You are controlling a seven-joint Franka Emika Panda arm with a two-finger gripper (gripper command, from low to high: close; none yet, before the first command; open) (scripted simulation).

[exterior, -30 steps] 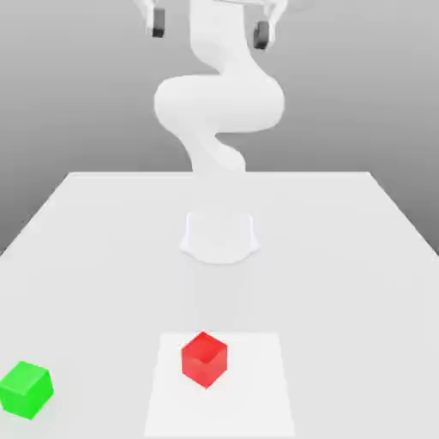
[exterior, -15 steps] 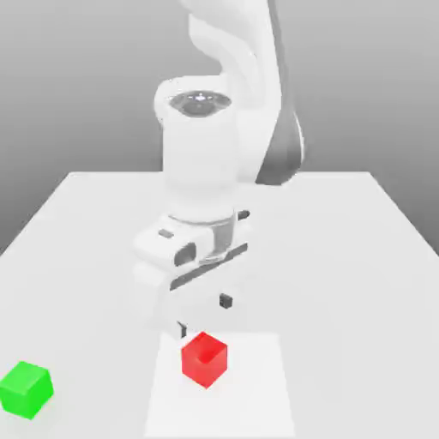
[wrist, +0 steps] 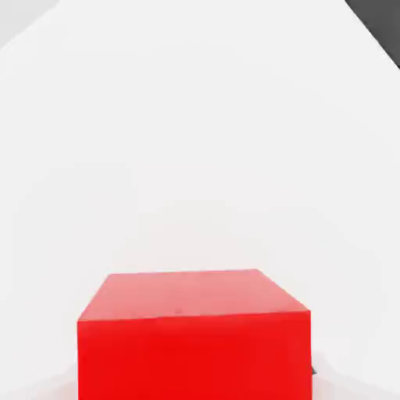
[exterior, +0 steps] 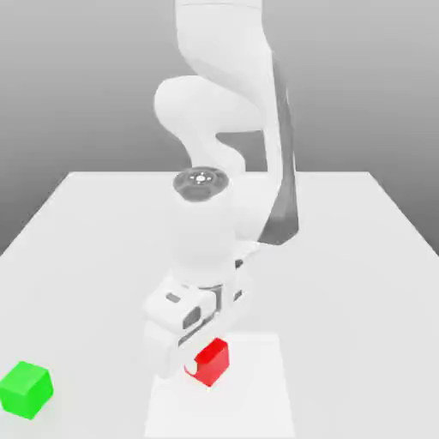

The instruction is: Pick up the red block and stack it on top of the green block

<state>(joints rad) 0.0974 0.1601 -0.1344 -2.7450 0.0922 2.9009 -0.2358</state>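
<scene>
The red block (exterior: 213, 361) sits on the white table (exterior: 360, 257) near the front middle in the exterior view. My gripper (exterior: 197, 358) has come down right over it, and the white hand hides the block's top and the side toward the exterior view's left. In the hand view the red block (wrist: 194, 332) looms very close, with its top face and one side face showing. The green block (exterior: 26, 389) rests on the table far off toward the exterior view's left front corner, well apart from the red one.
A slightly lighter square patch (exterior: 257, 403) on the table lies under the red block. The arm's bulky white links (exterior: 223, 129) rise behind the hand over the table's middle.
The arm swung down from high above the table. In the last half second the hand dropped lower over the red block and now covers part of it. Both blocks stayed put.
</scene>
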